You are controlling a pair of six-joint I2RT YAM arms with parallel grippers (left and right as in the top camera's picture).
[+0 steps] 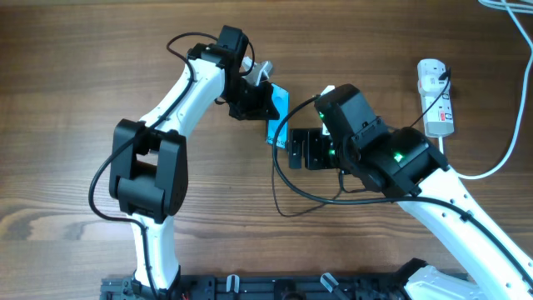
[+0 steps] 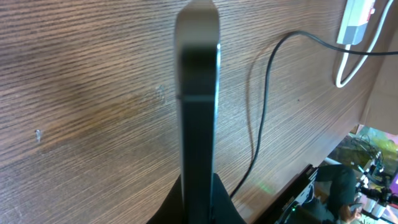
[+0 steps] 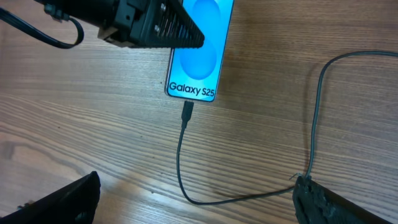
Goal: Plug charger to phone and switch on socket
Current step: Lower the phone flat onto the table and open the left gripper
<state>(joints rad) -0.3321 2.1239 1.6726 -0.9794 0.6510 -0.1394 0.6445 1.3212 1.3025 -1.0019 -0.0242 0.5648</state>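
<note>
My left gripper (image 1: 252, 100) is shut on the phone (image 1: 280, 108) and holds it tilted, above the table. In the left wrist view the phone (image 2: 198, 93) shows edge-on between the fingers (image 2: 199, 208). In the right wrist view its cyan screen (image 3: 198, 59) reads "Galaxy S25". The charger's dark connector (image 3: 187, 112) sits against the phone's lower edge and looks inserted. Its thin black cable (image 3: 214, 200) loops across the wood. My right gripper (image 3: 199, 205) is open and empty, just to the right of the phone (image 1: 296, 151). The white socket (image 1: 435, 100) lies at the far right.
A thick white cord (image 1: 508, 150) runs from the socket along the right edge of the table. The black cable (image 1: 287, 179) curls on the wood under my right arm. The socket's end also shows in the left wrist view (image 2: 357, 22).
</note>
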